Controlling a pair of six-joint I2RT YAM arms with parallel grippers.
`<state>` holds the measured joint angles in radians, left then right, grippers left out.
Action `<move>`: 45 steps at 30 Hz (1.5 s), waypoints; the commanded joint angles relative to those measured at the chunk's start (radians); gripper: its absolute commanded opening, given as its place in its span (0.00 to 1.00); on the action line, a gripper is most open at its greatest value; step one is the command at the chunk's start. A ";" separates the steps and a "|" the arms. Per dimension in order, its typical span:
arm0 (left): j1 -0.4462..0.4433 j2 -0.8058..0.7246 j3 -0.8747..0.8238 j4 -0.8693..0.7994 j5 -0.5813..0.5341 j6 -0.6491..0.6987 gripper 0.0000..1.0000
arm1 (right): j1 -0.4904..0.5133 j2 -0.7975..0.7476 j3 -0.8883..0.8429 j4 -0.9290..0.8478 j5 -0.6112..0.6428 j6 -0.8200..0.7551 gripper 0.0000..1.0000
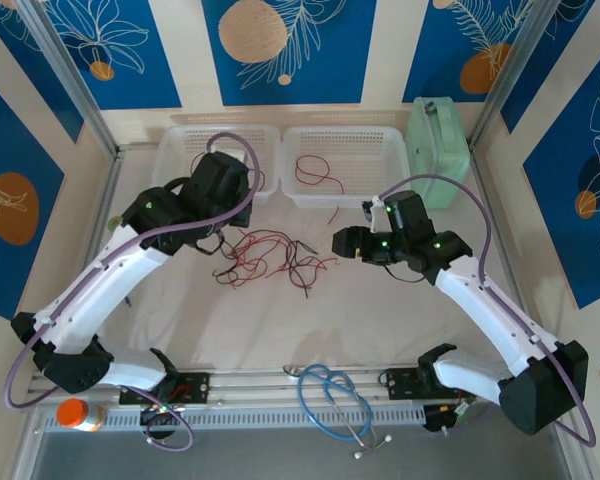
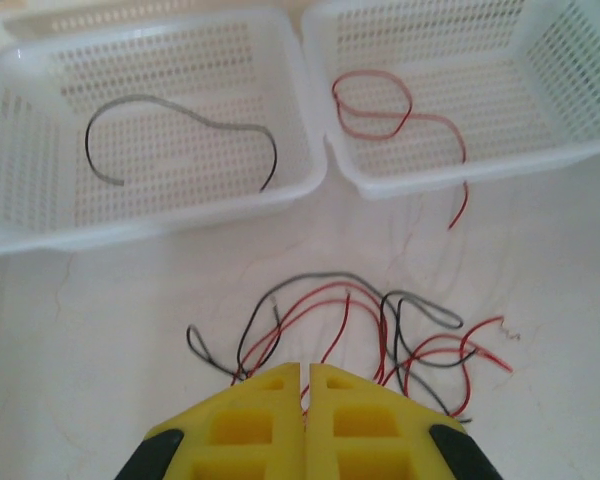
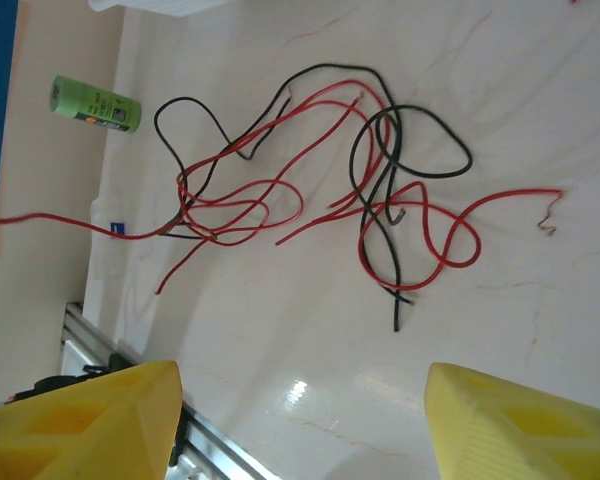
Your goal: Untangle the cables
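Thin red and black cables point(image 1: 272, 257) lie tangled on the white tabletop point(image 1: 230, 330) between the arms, near two white perforated plastic baskets point(image 1: 175, 150). The left tool point(image 2: 305, 372) is pressed together well above the tangle's edge; whether it pinches a strand is unclear. The right tool point(image 3: 300, 420) hovers spread. Closing it where strands cross would likely drag the whole knot tighter.

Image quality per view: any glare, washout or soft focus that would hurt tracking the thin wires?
Top external: even light, sharp, but the tangle of thin red and black wires is tiny. Left wrist: overexposed; the white perforated baskets nearly merge with the pale tabletop, and the yellow fingers are soft. Right wrist: wires crisp; one glare spot on the tabletop.
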<state>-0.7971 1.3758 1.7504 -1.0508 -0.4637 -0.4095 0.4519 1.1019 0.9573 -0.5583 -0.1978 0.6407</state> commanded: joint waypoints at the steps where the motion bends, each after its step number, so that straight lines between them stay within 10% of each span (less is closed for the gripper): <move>1: -0.012 0.018 0.118 -0.024 0.020 0.079 0.00 | 0.006 0.034 -0.030 0.090 -0.104 0.125 0.63; 6: -0.016 0.046 0.237 -0.004 0.063 0.119 0.00 | 0.113 0.120 0.006 0.128 -0.065 0.095 0.61; 17: -0.024 0.098 0.443 0.025 0.099 0.164 0.00 | 0.321 0.209 -0.033 0.447 0.101 -0.477 0.62; 28: -0.028 0.125 0.581 0.099 0.127 0.192 0.00 | 0.399 0.281 -0.025 0.613 -0.018 -0.435 0.60; 45: -0.029 0.166 0.561 0.334 0.200 0.198 0.00 | 0.340 -0.105 -0.213 0.583 0.289 -0.319 0.72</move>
<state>-0.8165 1.5242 2.3020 -0.7879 -0.3027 -0.2108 0.8238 0.9966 0.7570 0.0158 0.0540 0.3000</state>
